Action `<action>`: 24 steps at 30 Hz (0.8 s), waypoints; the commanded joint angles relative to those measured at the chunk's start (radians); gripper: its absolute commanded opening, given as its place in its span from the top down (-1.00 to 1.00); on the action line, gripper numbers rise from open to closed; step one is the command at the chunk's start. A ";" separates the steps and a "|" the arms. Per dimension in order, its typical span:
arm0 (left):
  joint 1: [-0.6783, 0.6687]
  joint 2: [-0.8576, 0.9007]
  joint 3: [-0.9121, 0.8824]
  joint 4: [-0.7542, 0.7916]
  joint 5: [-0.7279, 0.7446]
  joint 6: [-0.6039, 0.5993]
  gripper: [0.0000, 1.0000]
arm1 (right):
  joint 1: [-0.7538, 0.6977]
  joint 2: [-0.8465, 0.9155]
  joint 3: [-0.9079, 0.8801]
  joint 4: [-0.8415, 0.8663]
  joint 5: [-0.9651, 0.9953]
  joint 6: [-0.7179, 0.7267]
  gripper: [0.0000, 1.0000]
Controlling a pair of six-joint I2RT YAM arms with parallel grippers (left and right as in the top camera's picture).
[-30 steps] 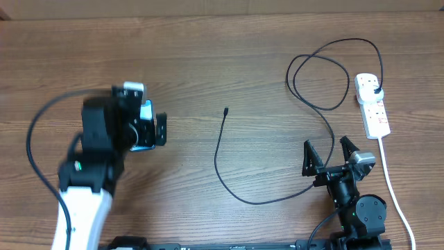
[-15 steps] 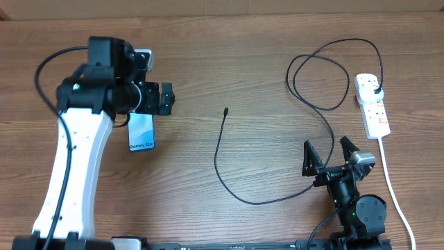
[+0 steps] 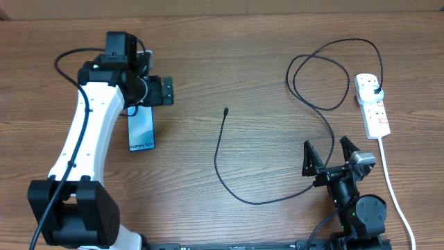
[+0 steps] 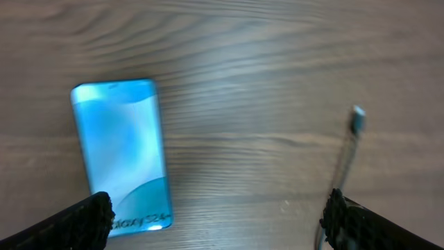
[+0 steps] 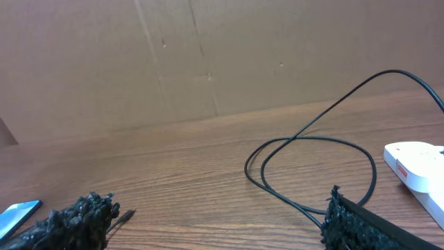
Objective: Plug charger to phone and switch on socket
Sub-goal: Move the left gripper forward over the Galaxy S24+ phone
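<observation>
The phone lies flat on the table at the left, screen lit light blue, its text end nearest me; it fills the left of the left wrist view. My left gripper is open and empty, just beyond the phone's far end. The charger cable runs from its small plug tip in a curve and loops to its black plug in the white socket at the far right. The tip also shows in the left wrist view. My right gripper is open and empty, near the cable's right bend.
A thick white cord runs from the socket toward the table's front right edge. A brown cardboard wall stands behind the table. The cable's loops lie ahead of my right gripper.
My left arm has swung away from me and moved off the phone, which now lies uncovered on the table. The right arm has not moved.
</observation>
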 commanded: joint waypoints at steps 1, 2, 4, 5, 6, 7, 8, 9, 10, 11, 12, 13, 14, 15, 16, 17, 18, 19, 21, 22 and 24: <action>0.048 0.008 0.022 0.003 -0.103 -0.180 -0.99 | 0.006 -0.008 -0.011 0.005 -0.001 0.006 -1.00; 0.059 0.007 0.022 0.003 -0.105 -0.200 -0.99 | 0.006 -0.008 -0.011 0.005 -0.001 0.006 -1.00; 0.076 0.007 0.022 -0.005 -0.101 -0.229 -0.99 | 0.006 -0.008 -0.011 0.005 -0.001 0.006 -1.00; 0.085 0.007 0.022 -0.014 -0.101 -0.241 -0.99 | 0.006 -0.008 -0.011 0.005 -0.001 0.006 -1.00; 0.093 0.007 0.022 -0.022 -0.101 -0.244 -0.99 | 0.006 -0.008 -0.011 0.005 -0.001 0.006 -1.00; 0.101 0.007 0.022 -0.034 -0.102 -0.243 -0.99 | 0.006 -0.008 -0.011 0.005 -0.001 0.006 -0.99; 0.103 0.007 0.022 -0.037 -0.103 -0.243 -0.99 | 0.006 -0.008 -0.011 0.005 -0.001 0.006 -1.00; 0.106 0.007 0.022 -0.040 -0.107 -0.242 -0.99 | 0.006 -0.008 -0.011 0.005 -0.001 0.006 -0.99; 0.109 0.007 0.022 -0.043 -0.108 -0.242 -0.98 | 0.006 -0.008 -0.011 0.005 -0.001 0.006 -1.00; 0.110 0.007 0.022 -0.043 -0.108 -0.242 -0.99 | 0.006 -0.008 -0.011 0.005 -0.001 0.006 -1.00; 0.109 0.007 0.022 -0.046 -0.108 -0.242 -0.99 | 0.006 -0.008 -0.011 0.005 -0.001 0.006 -1.00; 0.109 0.007 0.021 -0.050 -0.108 -0.242 -0.99 | 0.006 -0.008 -0.011 0.005 -0.001 0.006 -1.00; 0.109 0.007 0.020 -0.051 -0.108 -0.242 -0.99 | 0.006 -0.008 -0.011 0.005 -0.001 0.006 -1.00; 0.109 0.007 0.019 -0.051 -0.108 -0.242 -0.99 | 0.006 -0.008 -0.011 0.005 -0.001 0.006 -1.00; 0.109 0.008 0.019 -0.051 -0.108 -0.243 -0.99 | 0.006 -0.008 -0.011 0.005 -0.001 0.006 -1.00; 0.109 0.008 0.018 -0.051 -0.108 -0.243 -0.99 | 0.006 -0.008 -0.011 0.005 -0.001 0.006 -1.00; 0.109 0.008 0.018 -0.051 -0.108 -0.243 -0.99 | 0.006 -0.008 -0.011 0.005 -0.001 0.006 -1.00; 0.109 0.009 0.018 -0.051 -0.108 -0.243 -0.99 | 0.006 -0.008 -0.011 0.005 -0.001 0.006 -1.00; 0.109 0.009 0.018 -0.053 -0.108 -0.242 -0.99 | 0.006 -0.008 -0.011 0.005 -0.001 0.006 -1.00; 0.109 0.009 0.013 -0.053 -0.108 -0.242 -0.99 | 0.006 -0.008 -0.011 0.005 -0.001 0.006 -1.00; 0.109 0.011 0.003 -0.048 -0.109 -0.226 -0.99 | 0.006 -0.008 -0.011 0.005 -0.001 0.006 -1.00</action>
